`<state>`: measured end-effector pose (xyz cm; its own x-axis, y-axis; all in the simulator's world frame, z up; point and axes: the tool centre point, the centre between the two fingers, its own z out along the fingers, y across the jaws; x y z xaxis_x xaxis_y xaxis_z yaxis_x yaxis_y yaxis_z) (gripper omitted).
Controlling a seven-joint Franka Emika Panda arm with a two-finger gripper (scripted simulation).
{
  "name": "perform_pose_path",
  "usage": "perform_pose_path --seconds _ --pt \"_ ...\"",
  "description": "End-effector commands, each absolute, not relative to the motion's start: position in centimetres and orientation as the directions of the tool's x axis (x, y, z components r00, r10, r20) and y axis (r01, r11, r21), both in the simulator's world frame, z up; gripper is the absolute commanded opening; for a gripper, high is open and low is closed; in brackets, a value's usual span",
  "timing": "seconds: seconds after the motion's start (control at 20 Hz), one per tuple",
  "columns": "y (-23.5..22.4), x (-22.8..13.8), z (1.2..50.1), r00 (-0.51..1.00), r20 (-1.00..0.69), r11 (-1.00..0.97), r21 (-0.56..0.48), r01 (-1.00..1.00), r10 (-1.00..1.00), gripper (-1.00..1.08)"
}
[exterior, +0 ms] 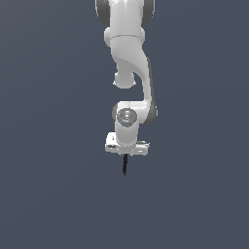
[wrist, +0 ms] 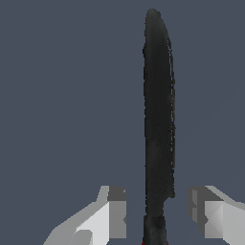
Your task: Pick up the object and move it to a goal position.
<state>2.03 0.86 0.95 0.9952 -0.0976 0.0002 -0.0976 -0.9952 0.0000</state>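
**Black stick hangs below the gripper, between parted fingers**

In the exterior view the white Panda arm (exterior: 130, 73) reaches down from the top of the frame, its wrist turned so that the broad white hand faces downward. The gripper (exterior: 126, 154) sits at the lower end of the arm, above a plain blue-grey ground (exterior: 48, 194). The object (exterior: 125, 165), a thin dark stick, projects straight down from the underside of the hand, roughly at the middle of the hand's width and shorter than that width. It stands close to upright, with only its black length showing there.

The wrist view looks onto the flat side of the stick. The object (wrist: 158, 119) runs as a long black blade-like shape up the picture, and a small trace of red shows at its near end, at the picture's edge. The two grey-and-white fingertips (wrist: 115, 210) stand on either side of that near end, one on each flank. A visible strip of background lies between each fingertip and the stick, so the pads do not appear to press on it at the level seen. The fingers are spread apart, wider than the stick is thick. Whether the stick is held higher up, out of sight, cannot be told from these views.
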Motion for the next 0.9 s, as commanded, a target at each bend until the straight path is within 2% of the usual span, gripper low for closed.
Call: perform_pose_path --seconds 0.0,0.85 --pt "0.8 2.0 0.8 0.995 0.000 -0.995 0.000 -0.098 -0.098 -1.00" --pt "0.9 1.0 2.2 0.995 0.000 -0.995 0.000 -0.099 -0.099 -1.00"
